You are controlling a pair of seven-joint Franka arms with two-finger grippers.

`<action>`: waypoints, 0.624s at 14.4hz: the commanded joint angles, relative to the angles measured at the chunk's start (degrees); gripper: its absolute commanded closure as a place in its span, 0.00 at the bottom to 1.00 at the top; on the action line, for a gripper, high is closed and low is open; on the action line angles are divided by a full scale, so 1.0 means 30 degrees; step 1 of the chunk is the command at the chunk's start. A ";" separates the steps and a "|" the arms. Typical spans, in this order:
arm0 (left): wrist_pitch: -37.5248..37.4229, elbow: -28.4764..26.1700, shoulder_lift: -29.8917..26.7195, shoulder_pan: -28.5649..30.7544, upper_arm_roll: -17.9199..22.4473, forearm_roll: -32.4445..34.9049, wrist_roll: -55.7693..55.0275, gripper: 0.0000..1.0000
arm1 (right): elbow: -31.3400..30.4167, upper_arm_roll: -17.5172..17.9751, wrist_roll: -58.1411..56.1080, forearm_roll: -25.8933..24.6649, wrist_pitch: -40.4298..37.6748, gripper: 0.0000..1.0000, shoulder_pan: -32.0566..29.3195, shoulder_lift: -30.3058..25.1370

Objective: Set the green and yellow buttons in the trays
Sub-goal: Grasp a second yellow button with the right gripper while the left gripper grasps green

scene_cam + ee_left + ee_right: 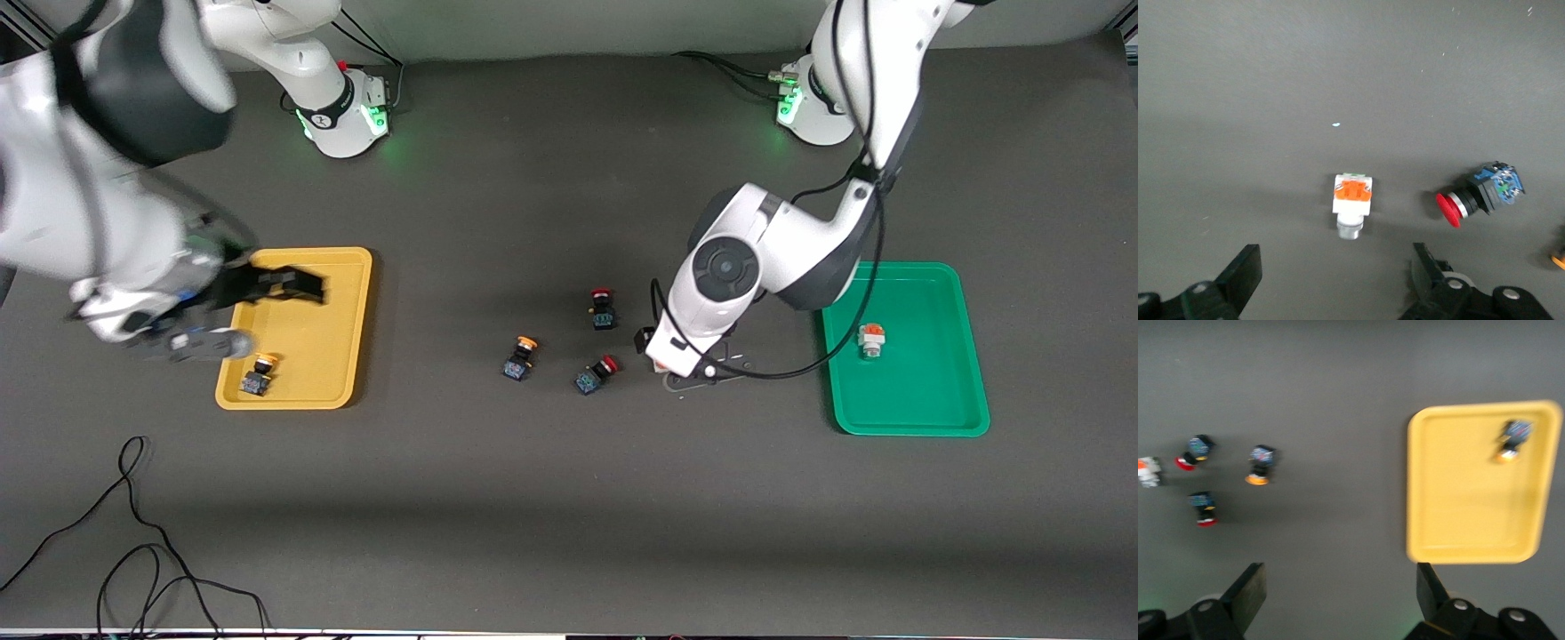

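Observation:
The yellow tray [316, 360] lies toward the right arm's end and holds one yellow-capped button [259, 372]. The green tray [916, 387] lies toward the left arm's end and holds one white button with an orange block [871, 340]. A second yellow-capped button [520, 356] lies on the table between the trays. My left gripper [707, 375] is open, low over the table, with a second white-orange button [1353, 202] just ahead of its fingers [1245, 275]; the arm hides that button in the front view. My right gripper [277, 316] is open and empty, up over the yellow tray [1471, 513].
Two red-capped black switches lie mid-table, one [603, 308] farther from the front camera, one [596, 374] nearer, close to the left gripper and also in the left wrist view [1478, 197]. A loose black cable [133, 542] lies near the table's front edge.

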 commanded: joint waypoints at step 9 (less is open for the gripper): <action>0.3653 -0.1711 0.2080 -0.0426 0.0391 0.0171 -0.0585 0.52 | -0.2964 0.5046 0.9310 -0.2305 0.9543 0.00 -0.0175 0.5330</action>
